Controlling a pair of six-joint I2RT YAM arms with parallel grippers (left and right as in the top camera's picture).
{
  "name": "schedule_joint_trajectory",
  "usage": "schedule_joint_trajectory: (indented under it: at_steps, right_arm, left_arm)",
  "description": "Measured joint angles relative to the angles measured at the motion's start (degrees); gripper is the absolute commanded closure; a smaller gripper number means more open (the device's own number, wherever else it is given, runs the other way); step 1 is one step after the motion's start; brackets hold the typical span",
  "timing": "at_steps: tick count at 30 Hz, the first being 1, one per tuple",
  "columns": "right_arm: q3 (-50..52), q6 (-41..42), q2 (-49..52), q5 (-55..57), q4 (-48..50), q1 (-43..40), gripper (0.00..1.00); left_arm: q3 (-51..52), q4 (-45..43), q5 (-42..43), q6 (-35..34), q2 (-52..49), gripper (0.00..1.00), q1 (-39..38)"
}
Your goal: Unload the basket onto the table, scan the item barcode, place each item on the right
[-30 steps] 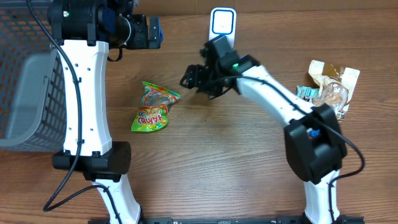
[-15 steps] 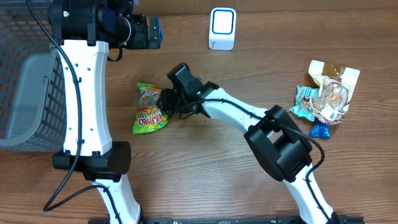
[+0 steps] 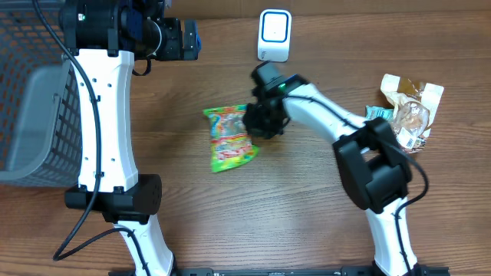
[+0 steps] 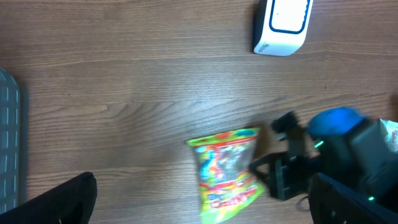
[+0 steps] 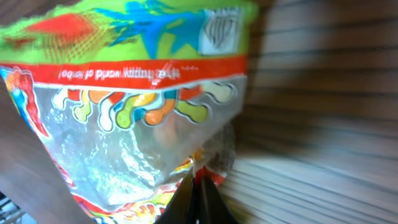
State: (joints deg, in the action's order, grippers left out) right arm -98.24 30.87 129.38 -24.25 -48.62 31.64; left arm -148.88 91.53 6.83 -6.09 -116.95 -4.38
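Right gripper (image 3: 257,123) pinching candy bag (image 3: 229,139) edge — open tabletop (image 3: 291,207) around, left gripper (image 3: 184,40) agape

Even, bright light falls from above on your table (image 3: 307,215), leaving only soft shadows beneath the right gripper (image 3: 253,125). Your right wrist picture is smeared: wood to the right of the fingertips (image 5: 211,202) streaks with motion blur, and the candy bag (image 5: 124,93) ahead of them carries glare, perhaps slightly defocused
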Motion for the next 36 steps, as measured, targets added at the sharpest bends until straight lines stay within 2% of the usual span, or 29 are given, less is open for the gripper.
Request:
schedule_joint_trajectory:
  at_steps: [3,7,9,14,18,22,28,36]
  right_arm:
    - [0.0,-8.5,-1.7,-1.2,-6.3,-4.3,0.54]
    - [-1.3,-18.3,-3.1,-0.8,-11.0,-6.7,0.43]
    - [-3.0,-21.5,-3.8,1.4,-11.7,-6.8,0.38]
    - [-5.7,-24.8,-7.2,7.7,-10.3,-3.4,0.37]
    - [-5.3,-23.4,-7.9,14.3,-2.6,4.2,0.28]
    - [-4.2,-18.1,-7.9,24.3,0.6,11.3,0.26]
    - [-4.2,-12.8,-4.7,29.0,-0.1,12.0,0.22]
    - [-3.7,-8.4,-1.4,29.5,1.6,11.9,0.22]
  left_arm:
    - [0.0,0.0,0.0,0.0,0.0,0.0,0.0]
    - [0.0,0.0,0.0,0.0,0.0,0.0,0.0]
    - [0.0,0.0,0.0,0.0,0.0,0.0,0.0]
    - [0.0,0.0,0.0,0.0,0.0,0.0,0.0]
    - [0.0,0.0,0.0,0.0,0.0,0.0,0.0]
    - [0.0,0.0,0.0,0.0,0.0,0.01,0.0]
    - [0.0,0.0,0.0,0.0,0.0,0.0,0.0]
    - [0.0,0.0,0.0,0.0,0.0,0.0,0.0]
